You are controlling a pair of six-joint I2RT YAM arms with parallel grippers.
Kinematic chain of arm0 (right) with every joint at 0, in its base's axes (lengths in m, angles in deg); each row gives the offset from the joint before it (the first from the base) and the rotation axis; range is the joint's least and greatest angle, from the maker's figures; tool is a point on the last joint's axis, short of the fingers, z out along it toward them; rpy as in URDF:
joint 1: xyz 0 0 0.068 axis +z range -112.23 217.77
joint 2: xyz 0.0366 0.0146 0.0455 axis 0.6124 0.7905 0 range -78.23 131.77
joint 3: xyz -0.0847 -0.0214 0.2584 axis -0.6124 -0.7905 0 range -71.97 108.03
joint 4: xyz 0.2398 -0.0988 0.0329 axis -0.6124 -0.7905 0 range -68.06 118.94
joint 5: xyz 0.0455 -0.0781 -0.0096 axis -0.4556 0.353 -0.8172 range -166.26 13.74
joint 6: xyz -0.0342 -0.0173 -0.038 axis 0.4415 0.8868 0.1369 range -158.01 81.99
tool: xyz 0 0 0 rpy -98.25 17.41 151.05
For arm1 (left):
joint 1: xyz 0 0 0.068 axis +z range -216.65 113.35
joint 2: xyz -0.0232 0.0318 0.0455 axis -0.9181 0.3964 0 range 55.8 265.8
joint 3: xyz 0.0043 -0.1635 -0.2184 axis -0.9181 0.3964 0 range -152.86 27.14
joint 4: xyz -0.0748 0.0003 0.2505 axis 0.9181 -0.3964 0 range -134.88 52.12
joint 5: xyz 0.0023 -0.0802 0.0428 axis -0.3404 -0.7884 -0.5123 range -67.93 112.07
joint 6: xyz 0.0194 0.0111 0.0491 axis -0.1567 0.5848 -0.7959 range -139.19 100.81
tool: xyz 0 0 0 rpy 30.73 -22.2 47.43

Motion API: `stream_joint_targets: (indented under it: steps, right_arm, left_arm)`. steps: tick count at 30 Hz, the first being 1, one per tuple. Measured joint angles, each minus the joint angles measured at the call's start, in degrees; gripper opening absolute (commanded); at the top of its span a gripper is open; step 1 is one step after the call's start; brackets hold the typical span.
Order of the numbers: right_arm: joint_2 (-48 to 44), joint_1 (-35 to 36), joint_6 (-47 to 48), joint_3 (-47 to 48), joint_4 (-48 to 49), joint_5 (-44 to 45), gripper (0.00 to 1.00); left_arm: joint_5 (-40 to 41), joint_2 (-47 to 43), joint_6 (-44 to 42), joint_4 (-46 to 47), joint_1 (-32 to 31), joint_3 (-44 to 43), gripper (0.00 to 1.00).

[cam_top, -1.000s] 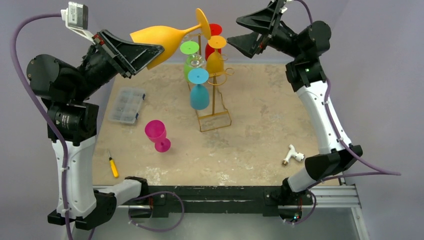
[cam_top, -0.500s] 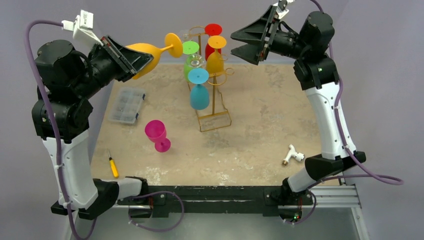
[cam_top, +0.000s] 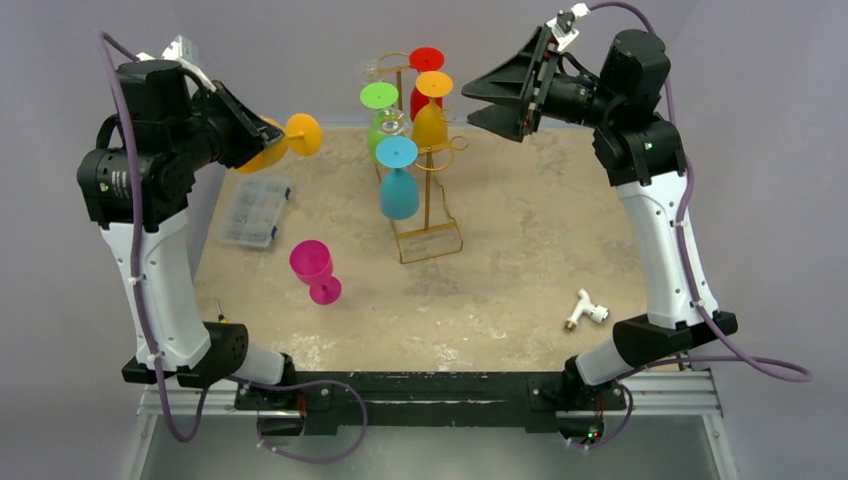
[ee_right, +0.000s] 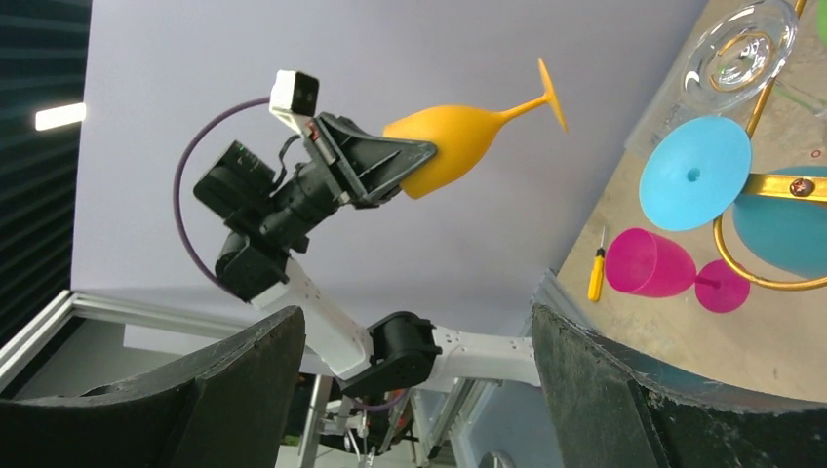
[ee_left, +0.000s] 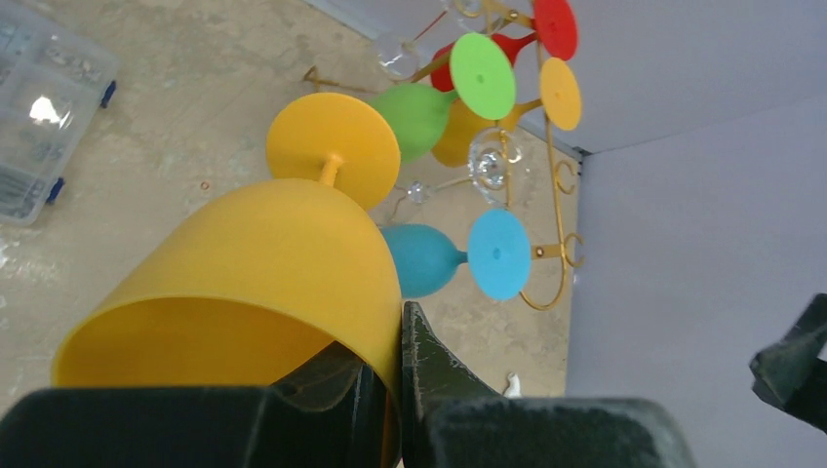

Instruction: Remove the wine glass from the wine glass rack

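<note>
From above, the left tool (cam_top: 248, 128) swallows part of the orange glass (cam_top: 303, 133); its foot, stem and some of its bowl poke out past it.

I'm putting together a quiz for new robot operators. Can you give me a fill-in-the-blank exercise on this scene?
1. The left claw is shut on the ___ of the orange wine glass.
2. The right claw hovers near the wine glass rack with its jaws ___.
3. The hanging glass that shows lowest in the top view is ___.
4. The loose glass on the table is ___.

Missing words: bowl; open; blue; pink.
</note>
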Motion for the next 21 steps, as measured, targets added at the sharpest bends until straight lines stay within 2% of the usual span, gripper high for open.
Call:
stream_joint_targets:
  steps: [13,21]
  right_arm:
    - [-0.28,-0.02,3.5,0.0,-4.44,-0.02,0.84]
    - [-0.28,0.0,5.22,0.0,-6.91,-0.02,0.84]
  left_arm:
    - [5.07,6.84,-2.21,-8.15,1.79,-0.85,0.0]
    - [6.56,8.57,-5.42,-8.0,1.79,2.8,0.0]
